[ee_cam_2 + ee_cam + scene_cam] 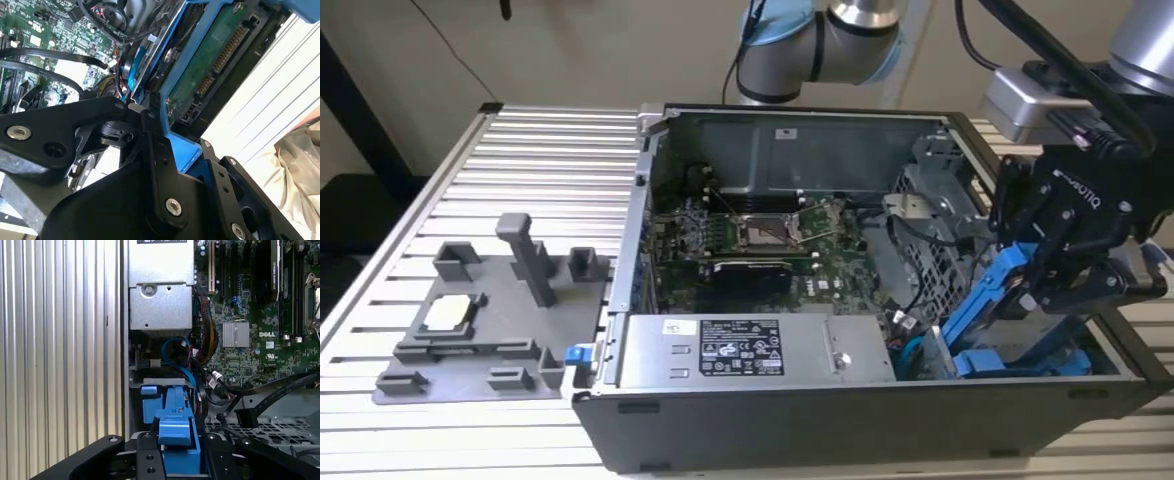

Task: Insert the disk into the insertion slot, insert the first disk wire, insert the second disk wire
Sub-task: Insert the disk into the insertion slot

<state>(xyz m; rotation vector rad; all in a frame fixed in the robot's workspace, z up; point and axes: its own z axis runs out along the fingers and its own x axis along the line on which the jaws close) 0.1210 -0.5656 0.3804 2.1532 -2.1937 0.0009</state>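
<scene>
gripper point(1051, 285) clamped on the blue bracket of the disk point(991, 295) | disk tilted on edge; lower end at the insertion slot point(1027, 362), not seated; near right corner of the computer case point(854, 420) in the exterior view | judged: stiff, fairly heavy, shock-sensitive; bare circuit board point(210, 65) exposed; hold by bracket edges only

Most of disk point(987, 290) hidden behind gripper point(1051, 285) and case wall point(854, 420). Much of slot point(1027, 362) covered by disk. Part of arm point(821, 45) cut off by picture edge. Print on label point(740, 347) too small to tell.
</scene>
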